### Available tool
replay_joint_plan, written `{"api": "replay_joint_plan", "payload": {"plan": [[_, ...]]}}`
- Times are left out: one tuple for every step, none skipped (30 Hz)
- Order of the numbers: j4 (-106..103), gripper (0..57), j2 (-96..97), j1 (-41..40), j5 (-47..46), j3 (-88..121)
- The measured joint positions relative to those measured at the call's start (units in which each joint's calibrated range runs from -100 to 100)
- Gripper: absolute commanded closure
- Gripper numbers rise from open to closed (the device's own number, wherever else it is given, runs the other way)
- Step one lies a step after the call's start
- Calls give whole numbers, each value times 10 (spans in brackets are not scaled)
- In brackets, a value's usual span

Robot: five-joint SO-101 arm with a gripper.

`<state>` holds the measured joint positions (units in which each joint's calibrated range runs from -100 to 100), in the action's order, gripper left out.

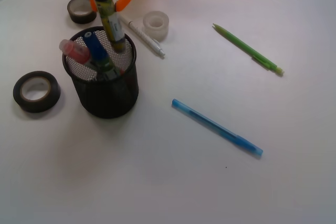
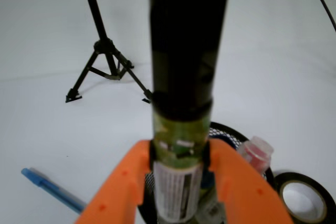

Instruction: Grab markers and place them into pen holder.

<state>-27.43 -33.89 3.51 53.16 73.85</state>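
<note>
Gripper (image 2: pixel 181 174) clamped on black-capped marker (image 1: pixel 112 22), its lower end inside pen holder (image 1: pixel 107 95) beside pink (image 1: pixel 74 50) and blue (image 1: pixel 96 46) markers.

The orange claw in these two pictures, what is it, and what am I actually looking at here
It is the orange plastic gripper of a small robot arm, shut on a thick black-capped marker over a black wire-mesh pen holder. Inside already stand a pink-capped marker and a blue-capped marker. One picture looks down at the white table; the other comes from a camera on the arm's wrist. Lying around are a thin blue pen, a thin green pen, a white pen and tape rolls.
</note>
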Motion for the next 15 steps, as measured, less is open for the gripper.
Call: {"api": "replay_joint_plan", "payload": {"plan": [[0, 376, 0, 0, 0, 1], [-1, 318, 0, 0, 0, 6], [-1, 271, 0, 0, 0, 10], [-1, 233, 0, -2, 0, 13], [-1, 203, 0, -3, 0, 13], [-1, 187, -1, -4, 0, 13], [-1, 184, -1, -4, 0, 13], [-1, 184, -1, -4, -2, 13], [-1, 185, -1, -2, -9, 13], [-1, 185, -1, -1, -18, 13], [-1, 185, -3, 2, -27, 13], [-2, 185, -6, 5, -37, 13], [-2, 185, -7, 8, -50, 4], [-2, 185, -7, 10, -66, -6], [-2, 185, -7, 11, -84, -22]]}}
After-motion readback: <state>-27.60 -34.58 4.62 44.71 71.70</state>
